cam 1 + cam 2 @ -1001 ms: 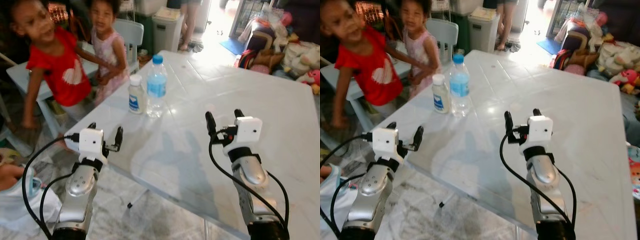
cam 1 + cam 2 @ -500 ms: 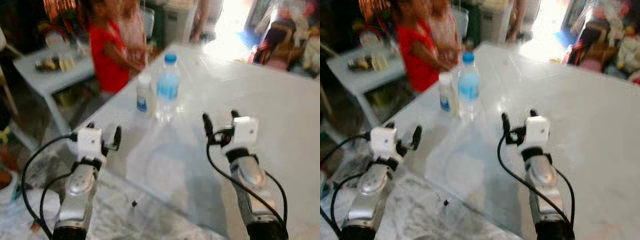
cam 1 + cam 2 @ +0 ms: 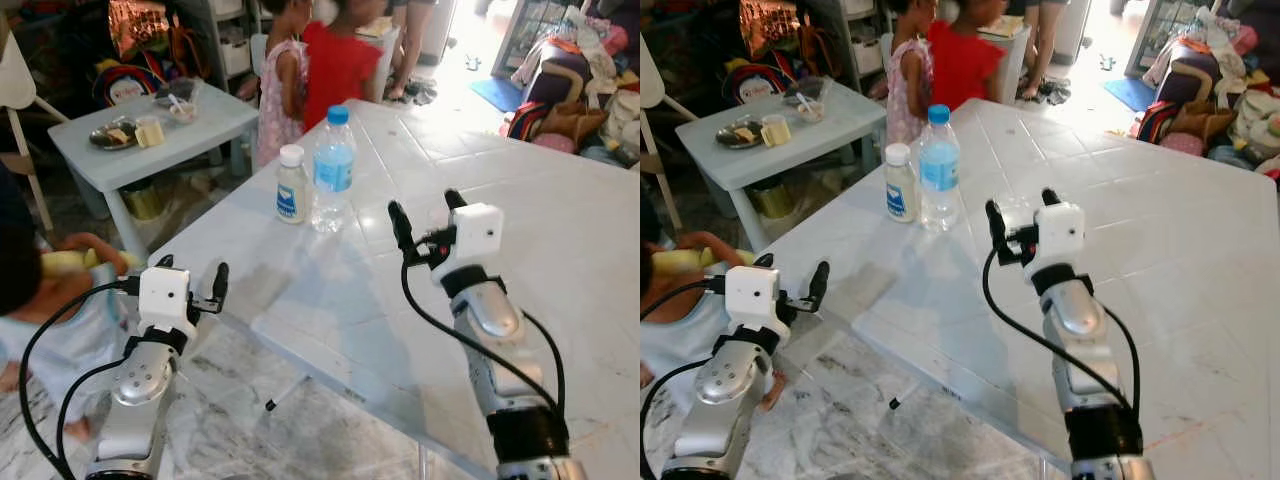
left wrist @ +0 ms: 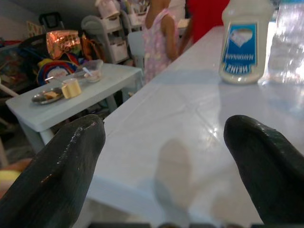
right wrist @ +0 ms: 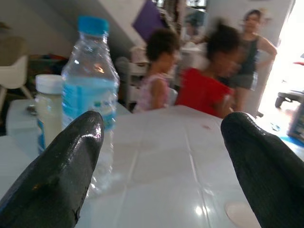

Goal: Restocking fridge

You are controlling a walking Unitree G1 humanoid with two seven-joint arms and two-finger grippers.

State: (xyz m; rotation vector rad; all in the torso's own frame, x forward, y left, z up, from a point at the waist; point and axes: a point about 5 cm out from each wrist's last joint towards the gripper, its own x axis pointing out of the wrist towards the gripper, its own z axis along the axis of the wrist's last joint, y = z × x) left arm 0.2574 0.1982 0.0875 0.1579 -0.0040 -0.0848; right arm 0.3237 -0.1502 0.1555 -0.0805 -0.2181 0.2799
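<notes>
A clear water bottle (image 3: 332, 170) with a blue cap and label stands upright on the white tiled table (image 3: 560, 230), near its far left corner. A small white mayonnaise bottle (image 3: 291, 185) stands right beside it on the left. My right gripper (image 3: 425, 212) hovers over the table, open and empty, a short way right of and nearer than the water bottle (image 5: 90, 95). My left gripper (image 3: 192, 272) is open and empty, just off the table's near left edge, pointing toward the mayonnaise bottle (image 4: 244, 42).
Two children (image 3: 335, 60) stand with their backs turned at the table's far left corner. A low pale-blue side table (image 3: 150, 125) with dishes stands to the left. Another person (image 3: 40, 300) crouches by my left arm. Toys (image 3: 590, 80) are piled at the back right.
The head view has swung and sharpened. The two children have moved from the left side to the far corner and turned away. My right gripper sits a little nearer the bottles.
</notes>
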